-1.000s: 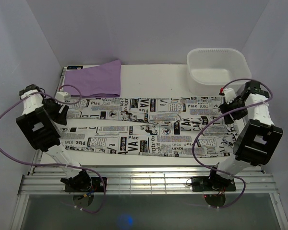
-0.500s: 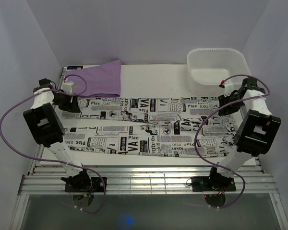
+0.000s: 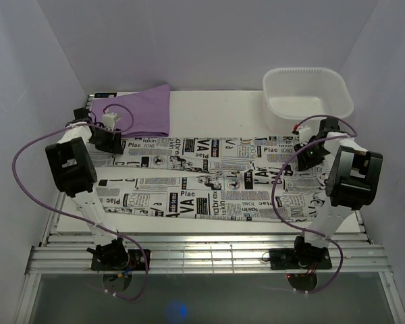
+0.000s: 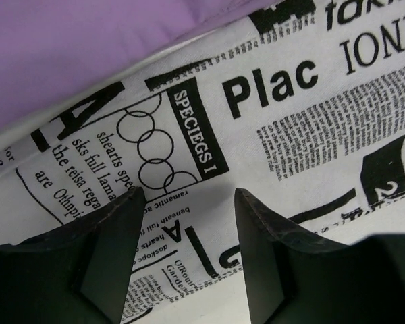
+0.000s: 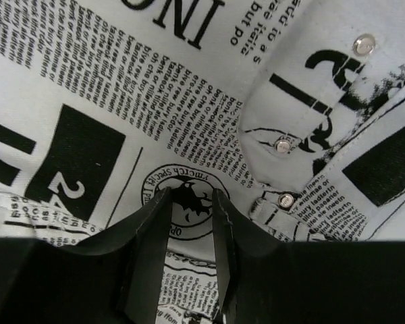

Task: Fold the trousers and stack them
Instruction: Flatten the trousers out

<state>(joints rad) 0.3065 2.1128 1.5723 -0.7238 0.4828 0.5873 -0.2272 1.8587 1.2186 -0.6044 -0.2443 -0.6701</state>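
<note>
**Newsprint trousers spread flat, a tool at each end**

The trousers (image 3: 209,179) lie opened out across the middle of the white worktop (image 3: 216,111). They run from the left edge to the right edge, with the two legs pointing left and a thin strip of bare surface between them.

The fabric is white with black newspaper print. In the left wrist view the words "Plac", "IONI" and a boxed "SPECIEGS I" beside a chain of linked circles can be read, along with small lines such as "sks full lama". The overhead view shows large "VA" and "Plac" blocks repeated along the legs. The right wrist view shows upside-down capitals, a "2" in a black block and a round seal whose lettering is too small to read. Three metal snaps (image 5: 281,144) sit on a flap at that end.

The left tool (image 3: 111,143) is over the far left corner of the trousers, just beside the edge of the folded purple cloth (image 3: 135,111). Its fingers stand wide apart with flat print showing between them. The right tool (image 3: 304,152) is over the far right corner. Its fingers are parted by a narrow gap and the fabric between them lies flat, not pinched.

A white plastic basin (image 3: 307,94) stands at the back right. Metal rails (image 3: 202,256) line the near edge, purple cables (image 3: 27,169) loop from the arms, and plain pale walls (image 3: 209,40) close in three sides.
</note>
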